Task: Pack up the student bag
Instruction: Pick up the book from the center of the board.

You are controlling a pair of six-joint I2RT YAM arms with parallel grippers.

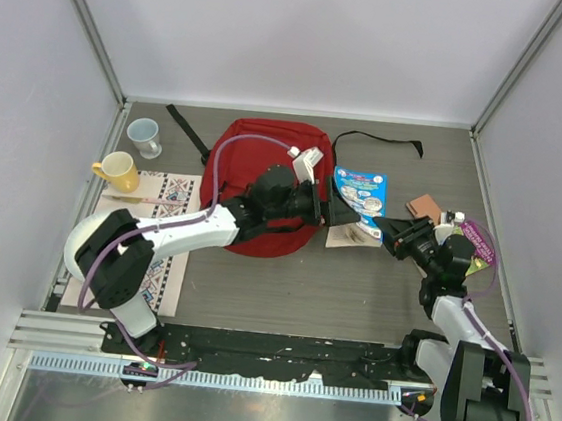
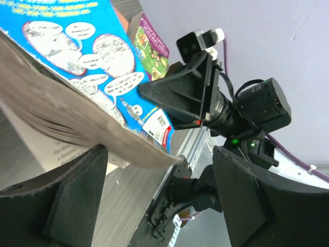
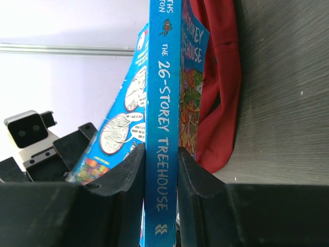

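Observation:
The red student bag (image 1: 256, 158) lies at the back middle of the table and shows as red fabric in the right wrist view (image 3: 222, 103). A blue book, "The 26-Storey Treehouse" (image 1: 361, 194), is held up in the air, partly open, just right of the bag. My right gripper (image 1: 399, 233) is shut on its spine (image 3: 161, 170). My left arm reaches across the bag. My left gripper (image 1: 336, 213) is open at the book's left side. In the left wrist view the book's page edge (image 2: 77, 118) passes between the wide-apart fingers (image 2: 67, 206), and my left gripper (image 2: 159, 190) pinches nothing.
A yellow mug (image 1: 114, 170) and a pale mug (image 1: 145, 136) stand at the back left beside a patterned mat (image 1: 162, 243). A brown wallet-like item (image 1: 424, 206) and a purple book (image 1: 480, 243) lie by the right arm. Black straps (image 1: 379, 140) trail behind the bag.

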